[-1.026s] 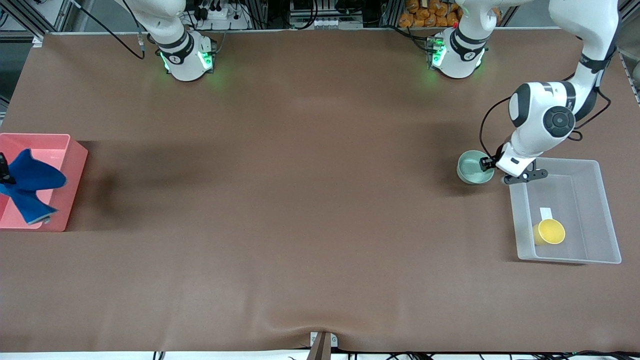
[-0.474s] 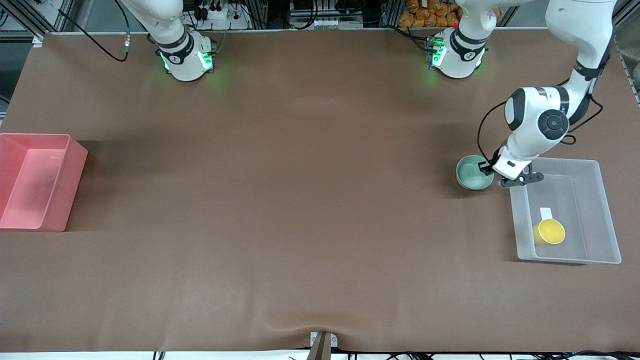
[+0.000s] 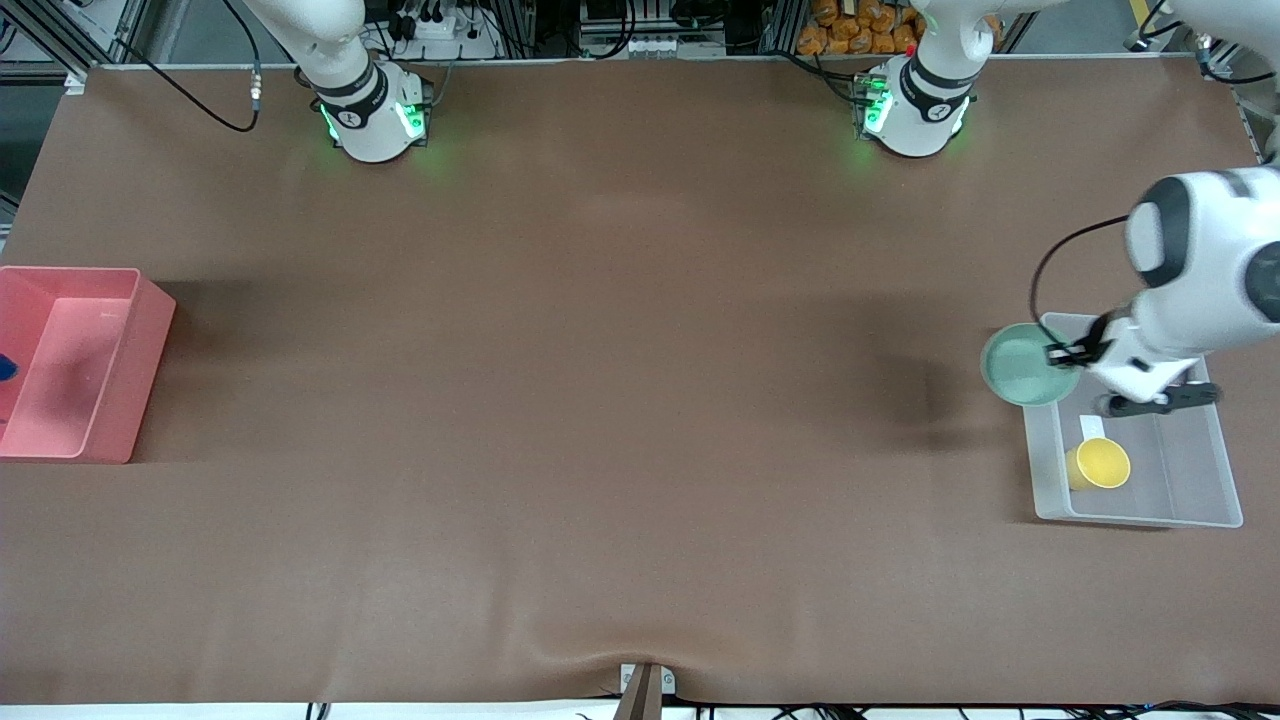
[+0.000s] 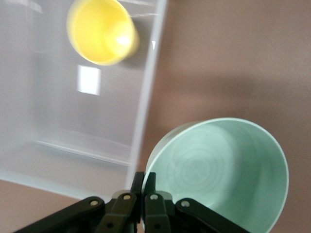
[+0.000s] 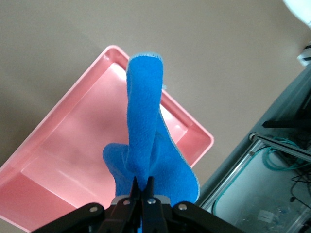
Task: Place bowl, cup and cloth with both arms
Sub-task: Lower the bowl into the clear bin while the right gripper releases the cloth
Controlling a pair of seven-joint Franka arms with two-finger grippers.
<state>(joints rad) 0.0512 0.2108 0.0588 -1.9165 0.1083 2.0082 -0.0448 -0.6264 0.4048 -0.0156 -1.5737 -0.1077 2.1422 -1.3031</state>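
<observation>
Bowl (image 3: 1025, 365), pale mint green, lifted off the counter (image 3: 600, 400) and hanging over the corner of the clear plastic bin (image 3: 1200, 500) at the left arm's end, pinched by its rim in the left hand (image 3: 1060, 355); in the left wrist view, the same bowl (image 4: 223, 174) with its rim clamped between the pressed-together fingers (image 4: 144, 182), and the brown counter below it. Cup (image 3: 1100, 463), yellow, standing inside that bin, toward the bin's end nearer the front camera, just beside a small white label on the bin floor. Cloth (image 5: 150, 150), royal blue, dangling in a long fold from the right hand (image 5: 144, 187), fingers closed tight on its upper end, above the pink bin (image 5: 63, 160); from the front, only a blue scrap (image 3: 5, 368) at the frame's edge over that pink bin (image 3: 100, 300) at the right arm's end of the counter.
</observation>
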